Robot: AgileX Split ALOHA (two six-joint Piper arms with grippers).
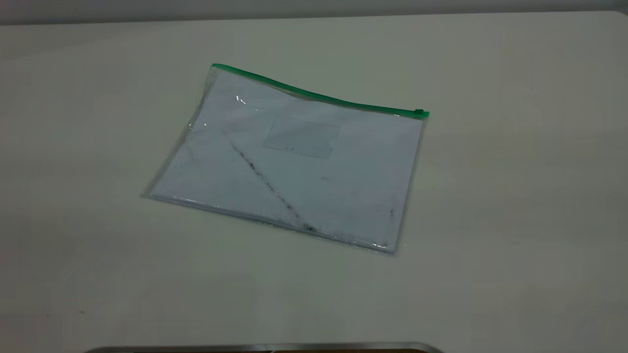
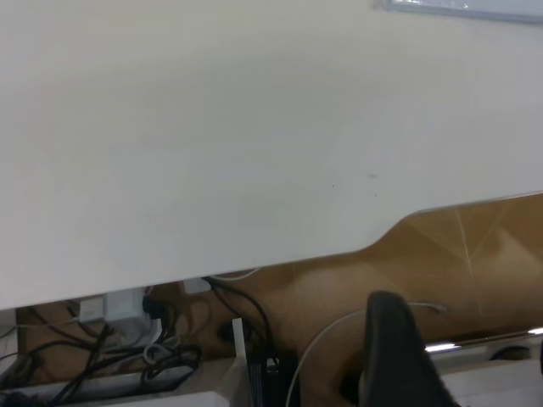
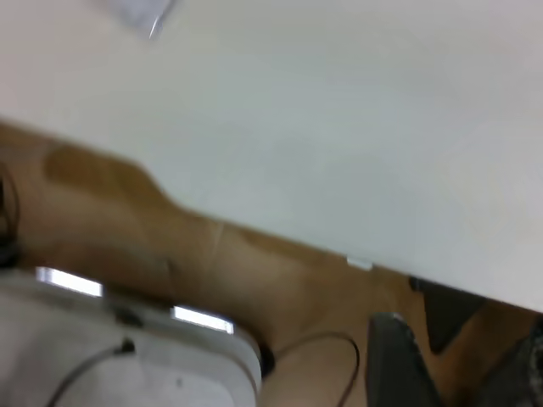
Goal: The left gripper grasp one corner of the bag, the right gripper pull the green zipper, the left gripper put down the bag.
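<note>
The bag [image 1: 294, 162] lies flat in the middle of the white table [image 1: 515, 196]. It is a clear pouch holding white paper with a dark diagonal streak. The green zipper [image 1: 314, 94] runs along its far edge, with the slider tab [image 1: 419, 112] at the right end. Neither arm shows in the exterior view. My left gripper [image 2: 467, 373] hangs open off the table's edge, over the floor, with a bit of the bag [image 2: 462, 7] far off. The right gripper [image 3: 462, 373] is also open and off the table, far from the bag's corner [image 3: 140, 13]. Both hold nothing.
Cables and a power strip [image 2: 119, 309] lie on the floor below the table's edge [image 2: 254, 267]. A white box [image 3: 127, 356] sits on the floor on the left arm's side. A metal rim [image 1: 265, 347] shows at the front of the exterior view.
</note>
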